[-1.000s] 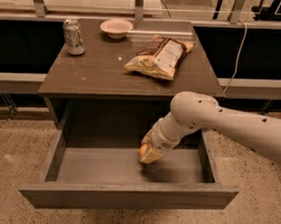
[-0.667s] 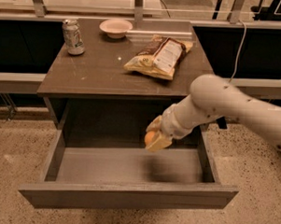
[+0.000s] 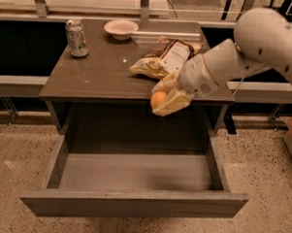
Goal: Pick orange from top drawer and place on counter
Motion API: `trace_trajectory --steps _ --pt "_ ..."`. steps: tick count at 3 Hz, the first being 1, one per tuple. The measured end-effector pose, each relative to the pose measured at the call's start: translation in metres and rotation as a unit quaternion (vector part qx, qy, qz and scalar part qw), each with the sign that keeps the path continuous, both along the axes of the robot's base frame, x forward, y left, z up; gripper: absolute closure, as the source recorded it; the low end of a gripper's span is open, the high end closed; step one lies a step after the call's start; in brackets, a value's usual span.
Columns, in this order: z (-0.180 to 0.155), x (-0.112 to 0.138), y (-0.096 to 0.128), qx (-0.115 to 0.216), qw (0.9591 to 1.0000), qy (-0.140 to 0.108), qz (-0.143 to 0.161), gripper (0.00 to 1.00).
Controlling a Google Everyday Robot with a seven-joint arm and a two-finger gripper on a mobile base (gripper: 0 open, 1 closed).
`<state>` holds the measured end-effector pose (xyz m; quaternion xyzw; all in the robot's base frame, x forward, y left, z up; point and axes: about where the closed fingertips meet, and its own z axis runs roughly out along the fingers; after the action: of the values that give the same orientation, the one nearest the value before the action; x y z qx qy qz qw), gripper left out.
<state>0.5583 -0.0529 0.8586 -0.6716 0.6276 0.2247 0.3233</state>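
My gripper point(image 3: 165, 97) is shut on the orange point(image 3: 157, 99), a small round orange fruit held between pale fingers point(image 3: 175, 101). It hangs in the air at the counter's front edge, above the open top drawer point(image 3: 134, 174). The drawer is pulled out wide and nothing shows inside it. The counter point(image 3: 94, 72) is a dark brown flat top just behind and left of the gripper. My white arm point(image 3: 251, 43) comes in from the upper right.
On the counter stand a soda can point(image 3: 76, 38) at the back left, a pale bowl point(image 3: 121, 29) at the back middle and a chip bag point(image 3: 165, 57) right of centre, close behind the gripper. Pale speckled floor point(image 3: 18, 151) surrounds the cabinet.
The gripper has risen out of the drawer with the orange, moving almost straight up to the level of the counter's front edge.
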Motion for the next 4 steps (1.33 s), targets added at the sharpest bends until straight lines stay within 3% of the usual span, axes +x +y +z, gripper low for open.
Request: trace_trajectory --steps 1,2,3,4 --pt "0.092 0.036 0.038 0.051 0.9984 -0.023 0.008 1.0" --pt "0.15 0.06 0.098 0.103 0.9945 -0.022 -0.002 1.0" --pt "0.17 0.069 0.139 0.126 0.9919 -0.006 -0.007 1.0" --pt "0.127 0.089 0.168 0.109 0.9921 0.05 -0.037 1.0"
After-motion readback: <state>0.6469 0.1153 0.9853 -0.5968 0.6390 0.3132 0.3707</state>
